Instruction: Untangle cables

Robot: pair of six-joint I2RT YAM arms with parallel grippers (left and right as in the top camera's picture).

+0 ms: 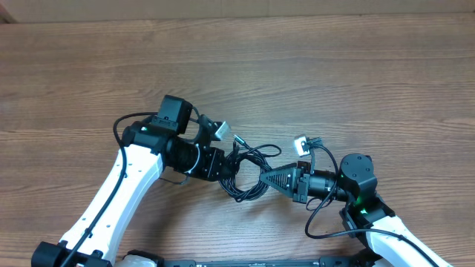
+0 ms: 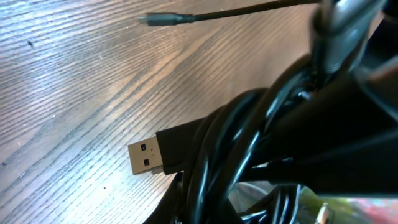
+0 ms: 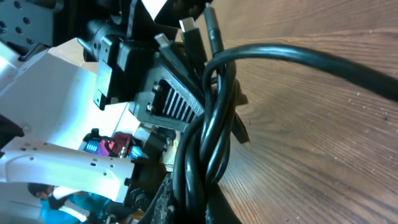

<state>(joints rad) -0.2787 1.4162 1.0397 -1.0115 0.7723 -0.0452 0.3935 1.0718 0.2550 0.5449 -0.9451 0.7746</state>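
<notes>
On the wood table (image 1: 334, 67), tangled cables (image 3: 200, 149) mask left and right jaws; the left grips them, the right's grip cannot be told.

Soft even light on our brown wood-grain surface (image 1: 297, 59), faint shadows, pale glare in the left wrist view, thin black cables (image 2: 236, 155) blurred close up.

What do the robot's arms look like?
Both arms have white shells and chunky black joints. The right arm shows a small green light, and both arms carry a thick black cable looping alongside. The right gripper is black, ribbed and wedge-shaped; the left gripper is black too.
</notes>
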